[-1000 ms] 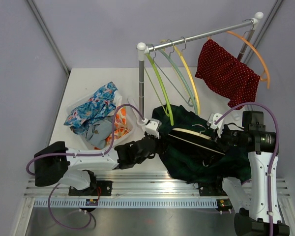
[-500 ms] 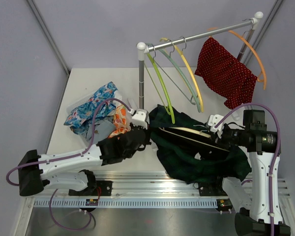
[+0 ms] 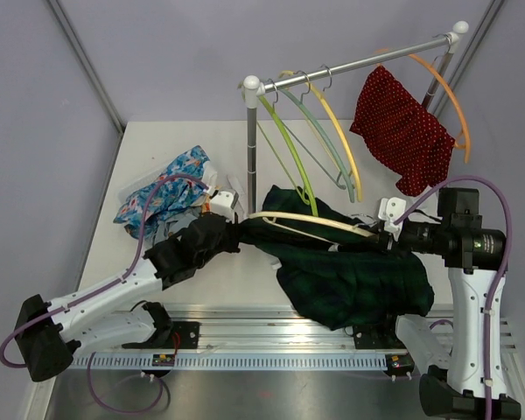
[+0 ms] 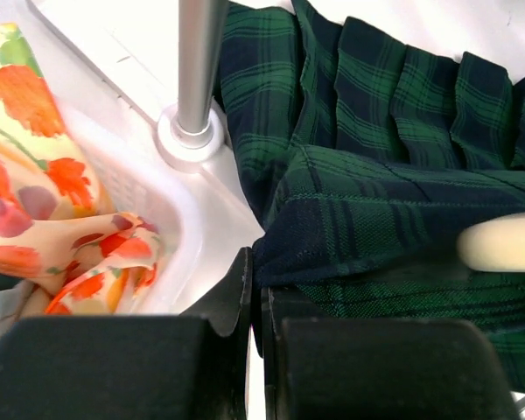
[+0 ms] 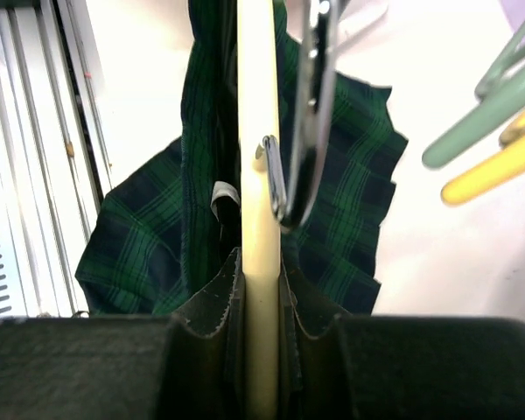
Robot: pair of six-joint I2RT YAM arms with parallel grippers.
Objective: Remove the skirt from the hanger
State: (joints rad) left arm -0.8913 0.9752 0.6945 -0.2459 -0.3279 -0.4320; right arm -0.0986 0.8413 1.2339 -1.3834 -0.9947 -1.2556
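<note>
Skirt [image 3: 350, 271], dark green and navy plaid with pleats, hangs draped across the lower middle of the overhead view. It is held up above the white table [image 3: 157, 149] and partly threaded on a cream hanger [image 3: 311, 219] that arcs above it. We see the left gripper [image 3: 232, 234] at the skirt's left end, jaws pressed together on a fold at the fabric's edge. It sits just beside the white basket [image 4: 157, 210] of bright clothes and near the foot of the rail pole [image 4: 197, 70]. The right gripper [image 3: 383, 241], right of centre, has its jaws clamped narrowly on the hanger's bar, with cloth bunched on either side. We judge the skirt soft, light and limp: it should sag and stretch rather than slide as one piece, and the pleats may snag on the hanger's end or its metal hook [image 5: 319, 87]. The thicker edge pinched by the left jaws looks the best hold, since a seamed border bears a pull better than a single pleat.
</note>
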